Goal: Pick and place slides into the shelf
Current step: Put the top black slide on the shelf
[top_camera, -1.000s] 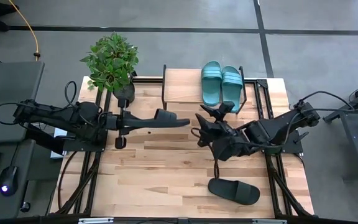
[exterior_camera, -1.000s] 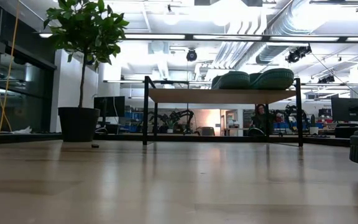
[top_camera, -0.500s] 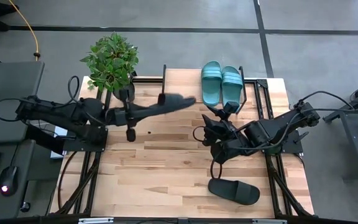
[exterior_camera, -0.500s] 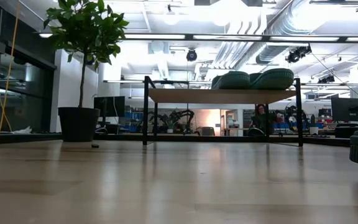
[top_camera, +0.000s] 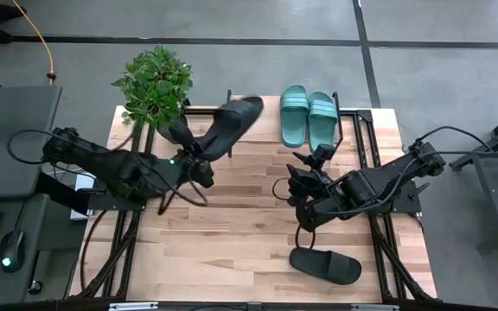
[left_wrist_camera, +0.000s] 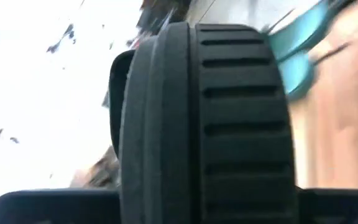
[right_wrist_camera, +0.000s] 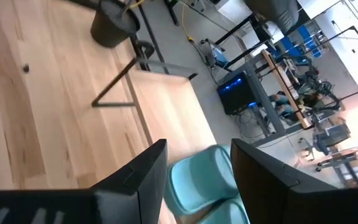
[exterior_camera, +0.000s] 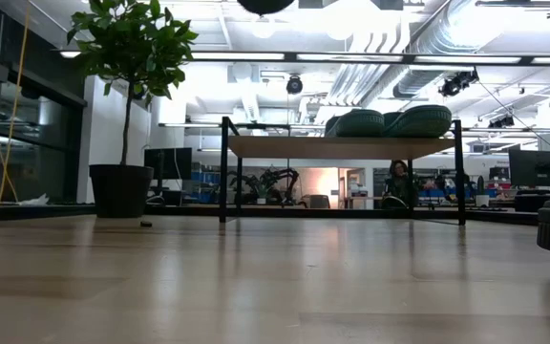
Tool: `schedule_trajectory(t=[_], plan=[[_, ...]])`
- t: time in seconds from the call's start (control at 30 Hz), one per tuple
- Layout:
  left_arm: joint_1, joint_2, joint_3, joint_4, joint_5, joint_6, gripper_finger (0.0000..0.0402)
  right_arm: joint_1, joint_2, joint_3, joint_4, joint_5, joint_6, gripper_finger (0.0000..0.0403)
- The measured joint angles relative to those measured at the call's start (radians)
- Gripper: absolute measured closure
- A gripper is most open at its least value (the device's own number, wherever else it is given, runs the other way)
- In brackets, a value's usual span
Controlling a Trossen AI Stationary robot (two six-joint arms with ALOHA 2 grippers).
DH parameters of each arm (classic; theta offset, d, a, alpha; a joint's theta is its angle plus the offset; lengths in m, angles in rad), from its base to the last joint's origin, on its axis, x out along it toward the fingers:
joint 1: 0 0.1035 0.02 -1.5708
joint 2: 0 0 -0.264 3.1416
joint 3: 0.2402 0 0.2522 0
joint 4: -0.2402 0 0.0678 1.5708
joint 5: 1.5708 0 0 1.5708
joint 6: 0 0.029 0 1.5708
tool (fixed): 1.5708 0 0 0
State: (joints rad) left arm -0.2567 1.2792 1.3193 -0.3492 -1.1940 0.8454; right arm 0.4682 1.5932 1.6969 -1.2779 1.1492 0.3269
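Observation:
My left gripper (top_camera: 199,157) is shut on a black slide (top_camera: 230,123), held in the air over the table's far left part, with its free end above the shelf's (top_camera: 253,121) left half. The ribbed sole (left_wrist_camera: 229,106) fills the left wrist view, and its tip (exterior_camera: 265,5) shows at the top of the low view. Two teal slides (top_camera: 308,115) lie side by side on the shelf's plank top (exterior_camera: 342,146). The second black slide (top_camera: 325,265) lies flat on the table near the front right. My right gripper (top_camera: 301,186) hovers open mid-table, with the teal slides (right_wrist_camera: 207,180) ahead of it. My left gripper holds the black slide by the end nearest the arm (left_wrist_camera: 204,186), pinched between the two fingers (left_wrist_camera: 55,205), which lie across it. The fingers come from the table's left, slanting up. The slide is lifted clear and tilts up toward the shelf.
A potted plant (top_camera: 154,82) stands at the far left corner, close beside the left arm and the shelf's left legs (exterior_camera: 225,167). The shelf plank's left half (right_wrist_camera: 166,112) is bare. Open tabletop (top_camera: 223,233) lies in the middle and at the near left.
My left gripper has moved toward the far edge and tipped upward. It has swung the black slide from level over the table's middle to a raised slant, with the free end now over the shelf's left half. The right gripper has shifted slightly toward the near edge.

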Motion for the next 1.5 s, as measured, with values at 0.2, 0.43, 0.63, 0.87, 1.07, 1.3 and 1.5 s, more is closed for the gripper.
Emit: schedule_trajectory(t=[0.2, 0.43, 0.63, 0.87, 1.07, 1.3, 1.5], plan=[[0.002, 0.066, 0.012, -0.019, -0.150, 0.035, 0.0332, 0.034, 0.000, -0.061, -0.069, 0.022, 0.093, 0.0235], [0.028, 0.098, 0.013, -0.018, -0.139, -0.022, 0.0332, 0.055, 0.000, -0.193, -0.054, 0.068, 0.198, 0.0235], [0.117, 0.140, 0.011, -0.031, -0.094, -0.057, 0.0332, 0.047, 0.002, -0.262, -0.032, 0.159, 0.189, 0.0235], [0.217, 0.231, 0.011, -0.040, -0.013, -0.127, 0.0332, 0.042, 0.001, -0.256, 0.013, 0.159, 0.186, 0.0235], [0.276, 0.308, 0.011, -0.050, 0.001, -0.150, 0.0332, 0.042, 0.001, -0.256, 0.023, 0.151, 0.178, 0.0235], [0.342, 0.331, 0.011, -0.062, 0.073, -0.230, 0.0332, 0.042, 0.001, -0.256, 0.026, 0.148, 0.181, 0.0235], [0.402, 0.332, 0.011, -0.079, 0.134, -0.278, 0.0332, 0.042, 0.001, -0.256, 0.027, 0.127, 0.181, 0.0235]])
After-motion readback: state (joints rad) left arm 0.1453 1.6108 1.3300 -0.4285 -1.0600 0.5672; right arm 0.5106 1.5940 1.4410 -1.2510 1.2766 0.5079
